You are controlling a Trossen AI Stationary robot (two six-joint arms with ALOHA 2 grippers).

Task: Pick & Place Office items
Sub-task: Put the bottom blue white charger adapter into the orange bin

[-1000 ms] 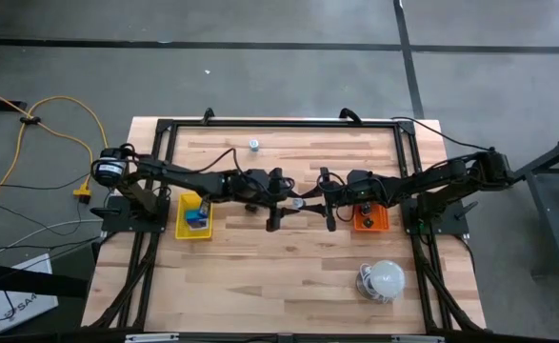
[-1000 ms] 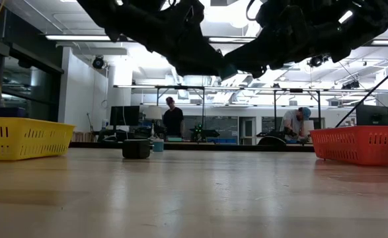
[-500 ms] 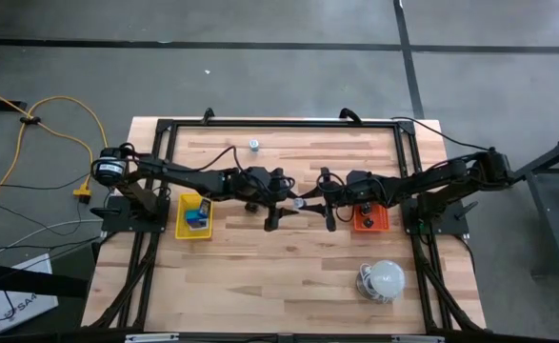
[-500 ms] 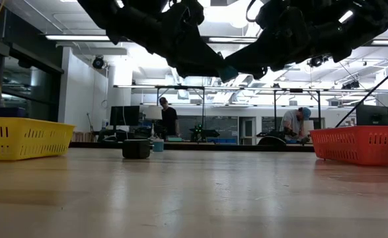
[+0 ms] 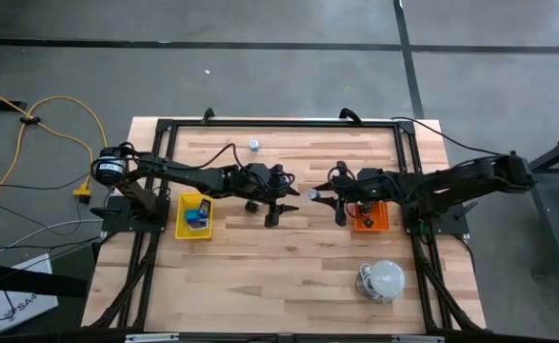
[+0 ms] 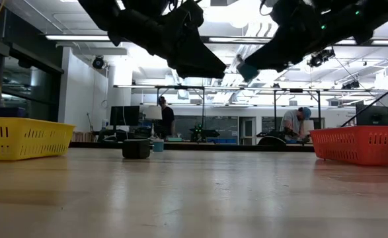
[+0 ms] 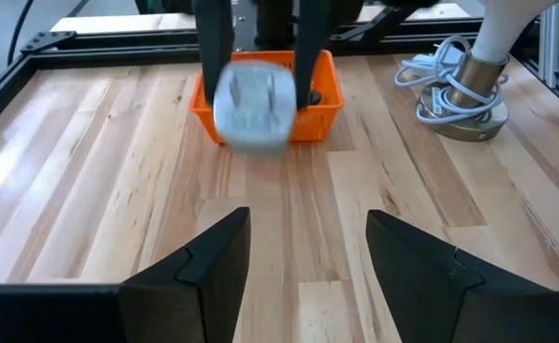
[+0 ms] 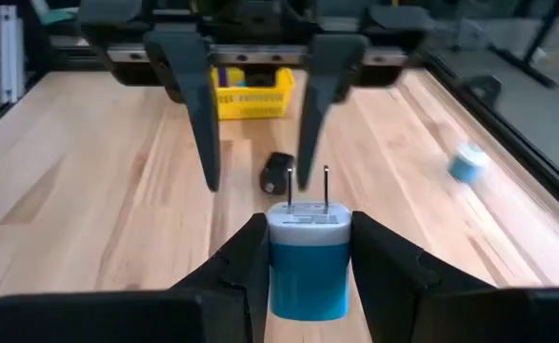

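A small white-and-blue plug charger (image 8: 308,250) with two metal prongs sits in my right gripper (image 8: 308,233), above the table's middle (image 5: 313,193). My left gripper (image 7: 308,250) is open, faces the charger (image 7: 253,103) from the left and stands a little apart from it (image 5: 277,203). A small black block (image 8: 279,172) lies on the wood under the left gripper. A blue-white round bit (image 8: 468,164) lies near the far edge (image 5: 254,145). The yellow tray (image 5: 195,217) holds blue pieces. My right gripper pinches the charger's blue body (image 8: 308,281) between its two fingers (image 8: 246,257), one on each side. The fingers come level from the table's right. The charger is lifted clear of the table, and its prongs (image 8: 308,191) point away from the gripper toward the left gripper.
The orange tray (image 5: 369,217) lies just right of my right gripper. The large white dome with its coiled cable (image 5: 386,279) stands near the near-right corner. A black frame (image 5: 279,124) runs round the table. People work in the room behind the table.
My right gripper has drawn back toward the table's right edge, carrying the charger away from the left gripper's fingers, where the two grippers had met. The left gripper has stayed about where it was.
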